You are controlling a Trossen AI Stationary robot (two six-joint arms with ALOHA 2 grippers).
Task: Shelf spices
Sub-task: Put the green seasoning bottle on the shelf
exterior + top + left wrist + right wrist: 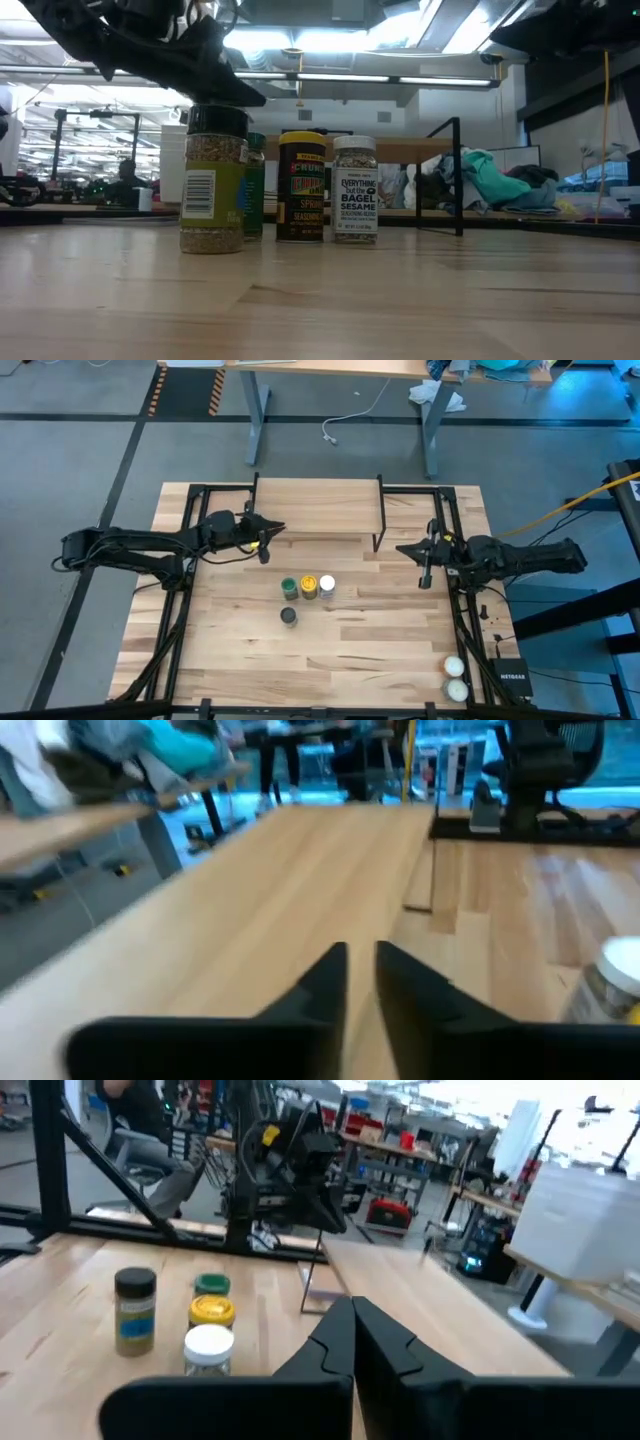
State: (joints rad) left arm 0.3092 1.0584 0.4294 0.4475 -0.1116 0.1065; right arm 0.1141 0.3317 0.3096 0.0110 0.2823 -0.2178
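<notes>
Four small cylindrical lidded spice jars (306, 593) are clustered at the high view's centre, below the narrow light-wood black-legged shelf (318, 508), flanked by the nearly closed left gripper (268, 542) and closed right gripper (419, 563).

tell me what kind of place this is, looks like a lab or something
Probably a robotics lab or workshop, not a kitchen. Two arms flank a wooden table on a grey floor marked with hazard tape, a router sits at the table's corner, and desks and equipment racks fill the room behind.
</notes>
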